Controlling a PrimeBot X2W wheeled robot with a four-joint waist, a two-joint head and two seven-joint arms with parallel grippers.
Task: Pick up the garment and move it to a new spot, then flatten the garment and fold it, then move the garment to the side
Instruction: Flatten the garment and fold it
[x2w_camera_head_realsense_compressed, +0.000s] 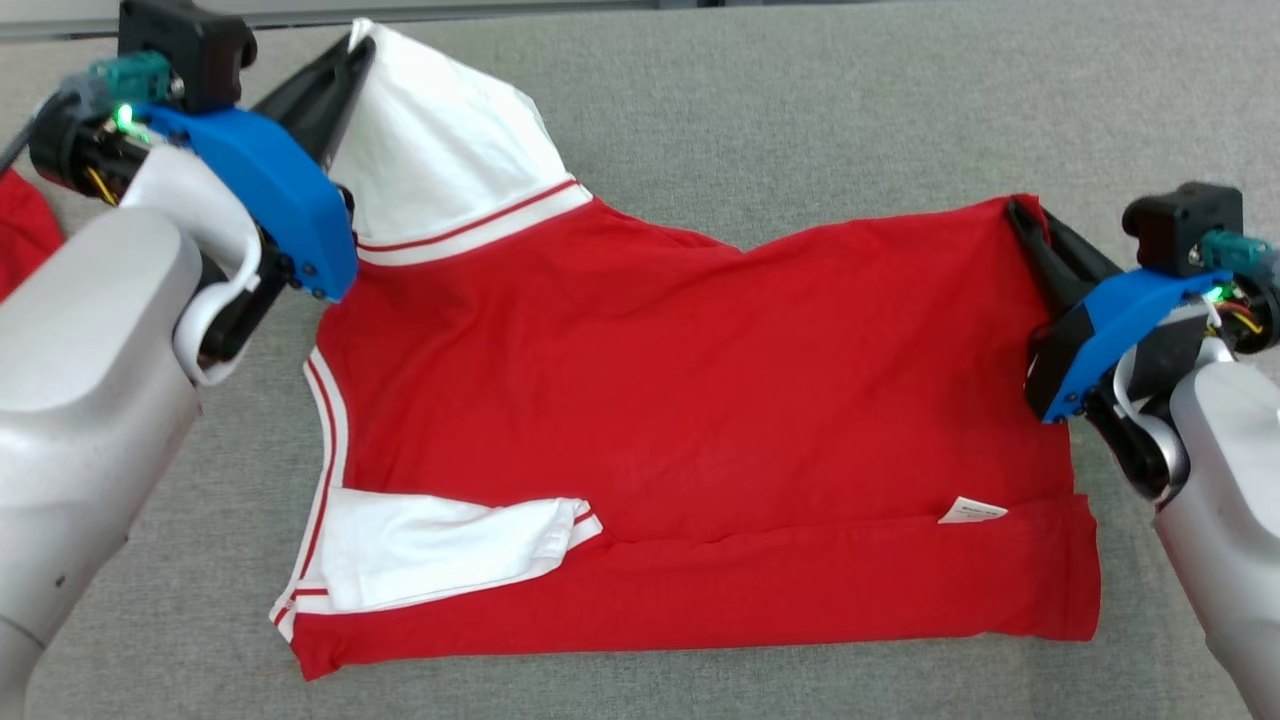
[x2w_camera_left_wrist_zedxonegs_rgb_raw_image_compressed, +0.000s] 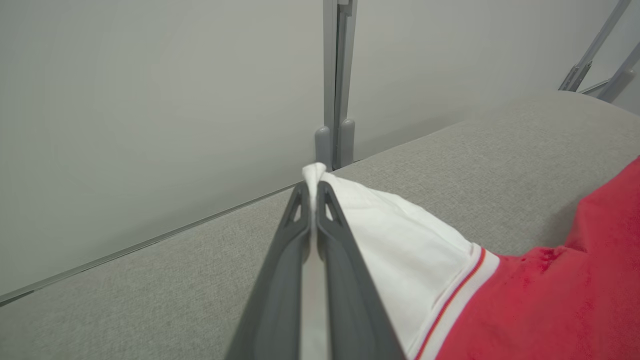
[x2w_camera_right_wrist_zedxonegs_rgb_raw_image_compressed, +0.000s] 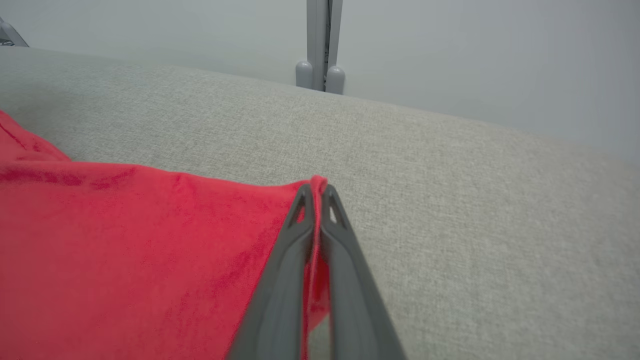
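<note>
The garment (x2w_camera_head_realsense_compressed: 690, 400), a red jersey with white sleeves and red-and-white striped trim, lies spread on the grey cloth surface, its near part folded over. My left gripper (x2w_camera_head_realsense_compressed: 355, 45) is shut on the tip of the far white sleeve (x2w_camera_left_wrist_zedxonegs_rgb_raw_image_compressed: 400, 240), lifting it off the surface; the left wrist view shows white cloth pinched between its fingers (x2w_camera_left_wrist_zedxonegs_rgb_raw_image_compressed: 280, 280). At the far right corner, my right gripper (x2w_camera_head_realsense_compressed: 1018, 210) is shut on the jersey's red edge (x2w_camera_right_wrist_zedxonegs_rgb_raw_image_compressed: 150, 240), and red cloth shows between those fingers (x2w_camera_right_wrist_zedxonegs_rgb_raw_image_compressed: 345, 280). The other white sleeve (x2w_camera_head_realsense_compressed: 440, 550) lies flat at the near left.
A grey fabric-covered surface (x2w_camera_head_realsense_compressed: 800, 120) carries everything. A pale wall with a grey upright post (x2w_camera_left_wrist_zedxonegs_rgb_raw_image_compressed: 337, 80) runs along its far edge. Another bit of red cloth (x2w_camera_head_realsense_compressed: 22, 235) shows at the far left edge. A small white label (x2w_camera_head_realsense_compressed: 972, 512) lies on the jersey's fold.
</note>
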